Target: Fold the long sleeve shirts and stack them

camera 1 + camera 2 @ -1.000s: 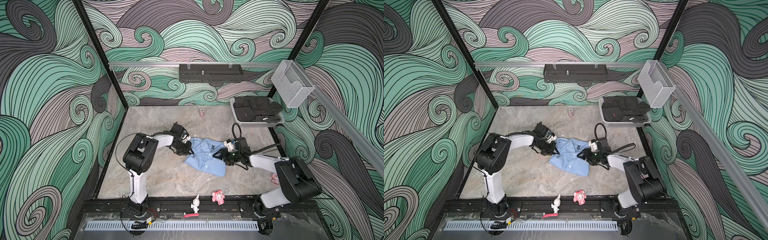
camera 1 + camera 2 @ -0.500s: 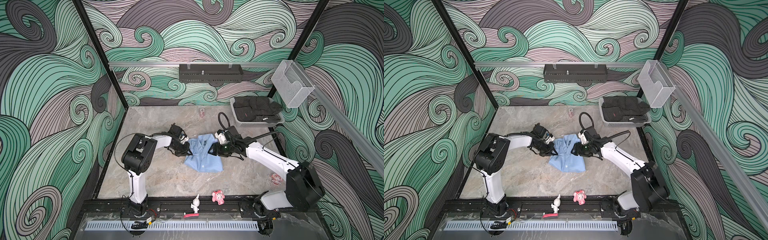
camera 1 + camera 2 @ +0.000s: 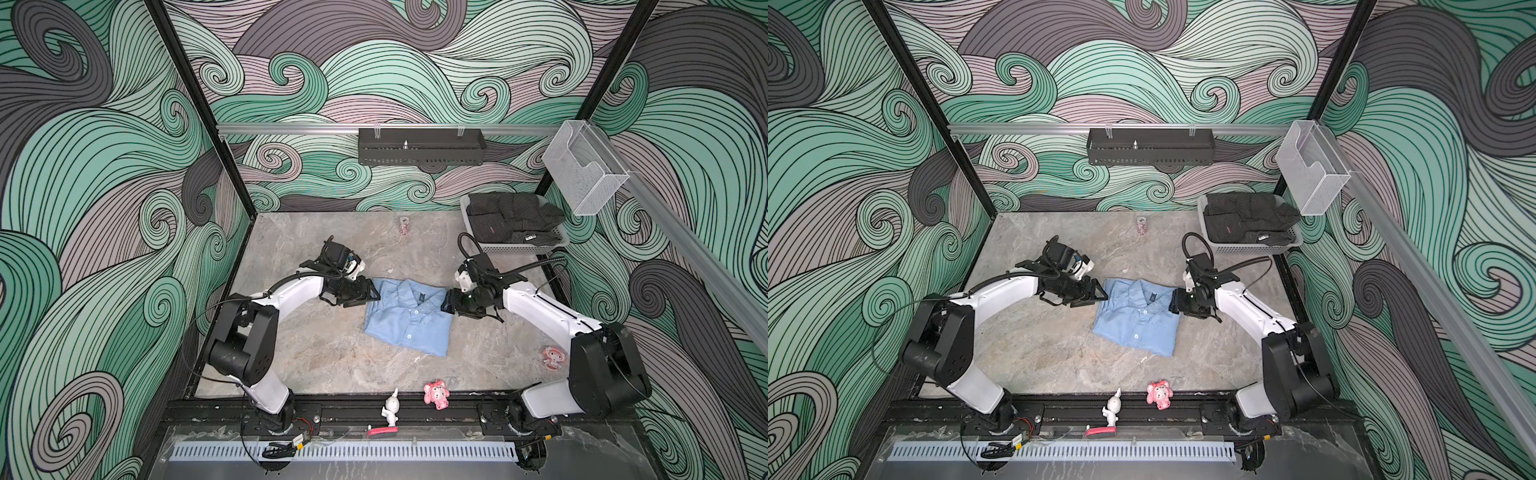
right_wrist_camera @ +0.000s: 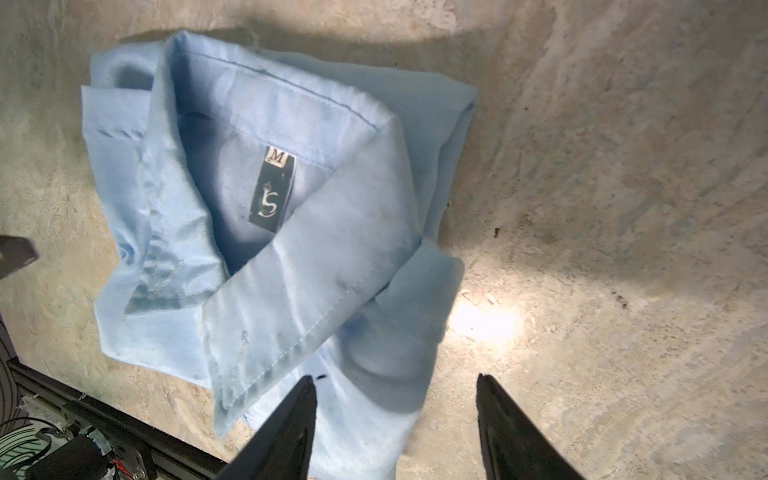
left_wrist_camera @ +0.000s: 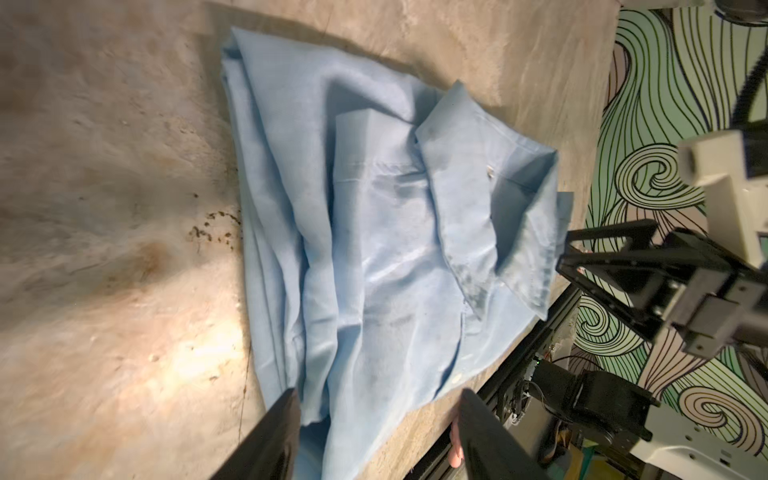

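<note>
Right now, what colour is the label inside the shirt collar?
Dark navy label with a white S; right wrist view shows it best.

I work in a lab test cell: wave-printed walls (image 3: 104, 166), black frame posts (image 3: 195, 95), a stone-look bench (image 3: 316, 353).

Marble tabletop (image 3: 316, 357) bears folded blue shirt (image 3: 409, 322) and basket (image 3: 515, 249).

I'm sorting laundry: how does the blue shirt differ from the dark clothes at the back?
The light-blue shirt lies folded on the table, collar and buttons showing; the dark clothes fill a grey basket. The shirt is one flat garment; the dark clothes are a heaped pile. Both are clothing.
</note>
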Motion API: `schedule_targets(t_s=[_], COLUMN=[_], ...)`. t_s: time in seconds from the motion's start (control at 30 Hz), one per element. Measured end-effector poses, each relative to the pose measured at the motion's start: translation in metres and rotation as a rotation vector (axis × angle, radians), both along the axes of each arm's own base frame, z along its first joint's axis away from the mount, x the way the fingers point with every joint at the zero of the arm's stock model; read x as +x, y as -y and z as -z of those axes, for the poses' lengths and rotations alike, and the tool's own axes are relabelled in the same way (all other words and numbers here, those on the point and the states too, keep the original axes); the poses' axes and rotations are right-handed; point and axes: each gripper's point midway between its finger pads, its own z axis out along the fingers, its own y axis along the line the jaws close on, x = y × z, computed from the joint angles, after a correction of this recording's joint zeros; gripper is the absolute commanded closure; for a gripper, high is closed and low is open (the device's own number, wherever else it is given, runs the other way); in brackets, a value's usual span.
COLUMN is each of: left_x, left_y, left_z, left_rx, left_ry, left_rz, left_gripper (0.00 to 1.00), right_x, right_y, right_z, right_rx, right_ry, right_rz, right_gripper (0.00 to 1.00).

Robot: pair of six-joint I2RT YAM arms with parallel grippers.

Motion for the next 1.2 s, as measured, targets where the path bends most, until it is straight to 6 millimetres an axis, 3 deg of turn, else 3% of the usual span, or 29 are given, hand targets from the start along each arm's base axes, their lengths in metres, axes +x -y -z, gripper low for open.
schedule_targets(t_s=[0.1,0.27,0.37,0.5,0.57,0.67,0.87,1.03,1.2], left_x=[0.0,0.012,0.026,0.045,0.055,0.062,0.057,0.061,0.068], left_y=[-0.001,0.006,0.013,0.023,0.029,0.034,0.03,0.029,0.032], left_z=[-0.011,-0.003,0.013,0.026,0.03,0.04,0.063,0.062,0.051], left_rx=[0.0,0.023,0.049,0.072,0.079,0.093,0.148,0.167,0.158], left_ry=[0.023,0.005,-0.022,-0.034,-0.032,-0.037,-0.084,-0.073,-0.035], left_rz=[0.004,0.017,0.024,0.037,0.046,0.057,0.073,0.085,0.095], left_gripper=[0.37,0.39,0.42,0.45,0.47,0.55,0.72,1.0,1.0], right_x=[0.004,0.012,0.016,0.021,0.023,0.023,0.024,0.029,0.034], right_y=[0.002,0.0,-0.006,-0.012,-0.013,-0.016,-0.017,-0.019,-0.021], right_z=[0.006,0.02,0.02,0.016,0.015,0.013,0.011,0.003,-0.007], right_rx=[0.014,0.048,0.075,0.101,0.112,0.124,0.127,0.128,0.134], right_ry=[-0.018,-0.042,-0.029,0.005,0.015,0.023,0.031,0.051,0.078], right_rz=[0.011,0.006,-0.009,-0.041,-0.05,-0.066,-0.086,-0.099,-0.104], right_gripper=[0.39,0.47,0.59,0.83,0.89,0.91,0.93,0.96,0.98])
